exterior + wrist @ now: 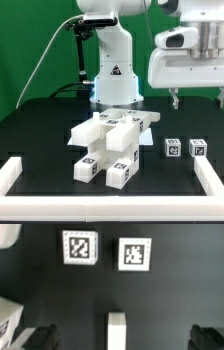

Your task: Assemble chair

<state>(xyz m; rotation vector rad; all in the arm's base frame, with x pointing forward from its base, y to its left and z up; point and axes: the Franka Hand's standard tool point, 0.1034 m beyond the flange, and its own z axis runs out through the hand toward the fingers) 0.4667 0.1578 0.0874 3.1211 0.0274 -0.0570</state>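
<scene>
The chair parts [110, 140] lie in a cluster at the table's middle: matte white blocks and bars with black-and-white tags. Two small tagged cubes [173, 148] [198, 148] stand apart on the exterior view's right. In the wrist view the two cubes [80, 247] [136, 253] sit side by side on the black surface. An edge of a tagged white part [8, 319] shows at the side. My gripper [198, 100] hangs high above the two cubes. It is open and empty, and both dark fingertips [40, 336] stand wide apart around the gripper's middle [122, 339].
White border rails run along the table's front left [15, 172] and right [212, 180]. The end of a plain white bar [116, 328], likely the right rail, lies between my fingers in the wrist view. The arm's base [112, 75] stands at the back.
</scene>
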